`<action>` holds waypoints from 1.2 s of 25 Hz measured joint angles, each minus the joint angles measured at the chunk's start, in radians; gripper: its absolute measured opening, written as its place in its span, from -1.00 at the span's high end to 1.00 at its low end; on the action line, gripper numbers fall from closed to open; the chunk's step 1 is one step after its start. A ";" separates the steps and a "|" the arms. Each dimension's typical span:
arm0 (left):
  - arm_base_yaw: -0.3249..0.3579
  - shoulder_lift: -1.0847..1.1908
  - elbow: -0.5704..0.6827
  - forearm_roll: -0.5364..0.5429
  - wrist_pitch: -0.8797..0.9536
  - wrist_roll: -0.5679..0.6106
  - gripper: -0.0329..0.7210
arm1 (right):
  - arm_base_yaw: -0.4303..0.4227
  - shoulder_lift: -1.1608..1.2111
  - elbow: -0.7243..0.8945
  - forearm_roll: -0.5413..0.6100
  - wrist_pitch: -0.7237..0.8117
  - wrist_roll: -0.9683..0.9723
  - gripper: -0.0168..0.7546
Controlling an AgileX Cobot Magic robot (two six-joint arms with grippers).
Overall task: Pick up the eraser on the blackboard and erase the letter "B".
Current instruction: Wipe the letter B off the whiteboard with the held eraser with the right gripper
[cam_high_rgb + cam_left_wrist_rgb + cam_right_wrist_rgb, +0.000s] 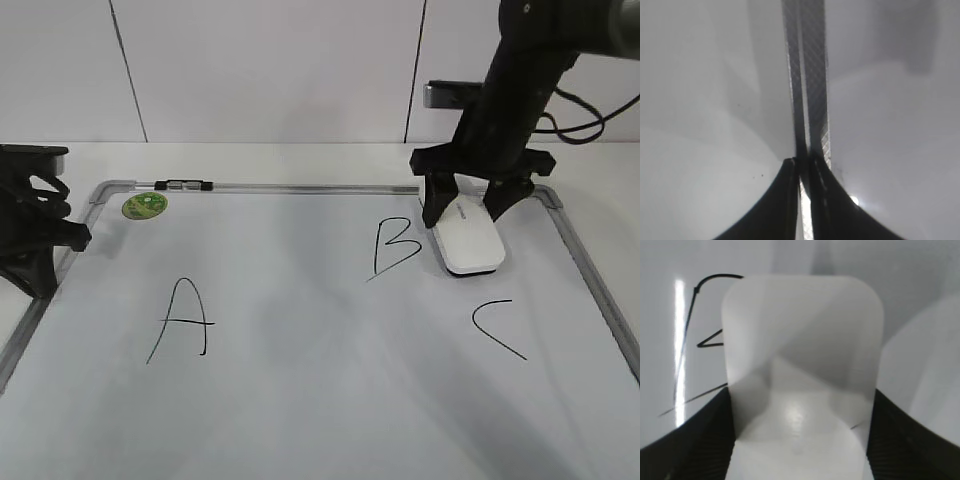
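Note:
The white eraser (470,240) is over the blackboard (300,400), a white board with a silver frame, just right of the black letter "B" (395,245). My right gripper (463,208) grips the eraser's far end with a finger against each long side. In the right wrist view the eraser (800,340) fills the space between the fingers of the right gripper (800,440), and strokes of the "B" (692,315) show to its left. My left gripper (40,235) rests at the board's left edge, shut and empty.
A black "A" (183,320) is at the board's left and a "C" (497,330) at the lower right. A green sticker (144,205) and a small clip (185,184) sit at the top left. The left wrist view shows the left gripper (802,162) over the frame rail (807,75).

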 joint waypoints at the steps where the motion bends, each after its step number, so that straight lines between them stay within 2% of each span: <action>1: 0.000 0.000 0.000 0.000 0.000 0.000 0.85 | 0.000 0.028 -0.013 0.000 0.000 0.000 -0.44; 14: 0.000 0.000 0.000 0.004 0.000 0.000 0.85 | 0.013 0.145 -0.129 0.030 0.069 0.000 -0.44; 17: 0.000 0.000 0.000 0.005 0.000 0.000 0.85 | 0.056 0.151 -0.137 0.025 0.052 0.000 -0.44; 25: 0.000 0.000 0.000 0.005 0.002 0.000 0.85 | 0.240 0.166 -0.164 0.023 0.009 0.000 -0.44; 30: 0.000 0.000 0.000 0.005 0.002 0.000 0.84 | 0.294 0.188 -0.202 0.038 0.012 0.000 -0.44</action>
